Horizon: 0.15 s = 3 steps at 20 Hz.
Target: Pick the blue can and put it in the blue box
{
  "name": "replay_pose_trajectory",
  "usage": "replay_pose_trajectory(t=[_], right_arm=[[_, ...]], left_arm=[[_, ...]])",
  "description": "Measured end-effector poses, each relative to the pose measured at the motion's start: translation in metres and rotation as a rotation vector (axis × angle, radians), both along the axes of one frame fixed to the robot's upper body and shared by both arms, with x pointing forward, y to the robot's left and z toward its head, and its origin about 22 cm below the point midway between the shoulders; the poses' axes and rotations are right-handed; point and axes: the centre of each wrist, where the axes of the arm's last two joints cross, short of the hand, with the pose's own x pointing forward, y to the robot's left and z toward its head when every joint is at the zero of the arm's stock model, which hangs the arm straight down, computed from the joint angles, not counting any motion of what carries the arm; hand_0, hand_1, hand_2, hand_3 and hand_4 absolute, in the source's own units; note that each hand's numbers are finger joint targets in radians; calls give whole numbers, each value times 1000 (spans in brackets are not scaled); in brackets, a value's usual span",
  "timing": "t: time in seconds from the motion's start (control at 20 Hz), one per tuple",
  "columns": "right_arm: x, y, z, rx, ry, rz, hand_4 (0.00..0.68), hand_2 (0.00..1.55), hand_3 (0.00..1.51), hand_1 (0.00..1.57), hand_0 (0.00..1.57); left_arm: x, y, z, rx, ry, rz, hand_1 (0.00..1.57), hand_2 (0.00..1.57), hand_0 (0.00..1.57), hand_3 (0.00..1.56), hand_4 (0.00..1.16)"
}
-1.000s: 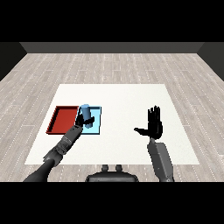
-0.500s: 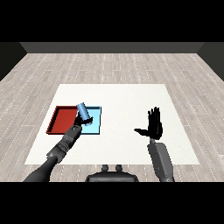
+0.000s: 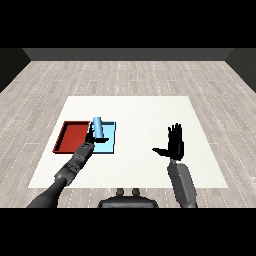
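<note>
Pale wood-plank flooring surrounds the white rectangular table [image 3: 145, 115], where a flat red tray [image 3: 70, 136] and a flat light blue tray [image 3: 111, 143] lie side by side at centre left. Over the blue tray, the light blue cylindrical can [image 3: 98, 128] stands slightly tilted. Just below it sits the left hand [image 3: 88, 145], whose fingers cannot be made out, while the right hand [image 3: 175, 145] is raised at centre right, fingers straight and thumb spread.

Blue can [image 3: 98, 128]; light blue tray [image 3: 111, 146]; red tray [image 3: 72, 136]; white table [image 3: 145, 115]; black hands; grey wood-plank floor [image 3: 130, 75].

White table [image 3: 145, 115], pale grey wood-plank floor [image 3: 150, 75] around it, dark wall [image 3: 128, 54] behind
</note>
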Motion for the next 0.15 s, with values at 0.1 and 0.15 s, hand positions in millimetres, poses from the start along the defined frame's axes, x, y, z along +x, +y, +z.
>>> replay_pose_trajectory(t=[0.1, 0.15], right_arm=[[-1, -1, 2, -4, -3, 8, 0, 0, 0, 0, 0], [1, 2, 2, -11, 0, 16, 0, 0, 0, 0, 0]], left_arm=[[5, 0, 7, -27, -96, -14, 0, 0, 0, 0, 0], [9, -2, 12, -37, -146, -26, 0, 0, 0, 0, 0]])
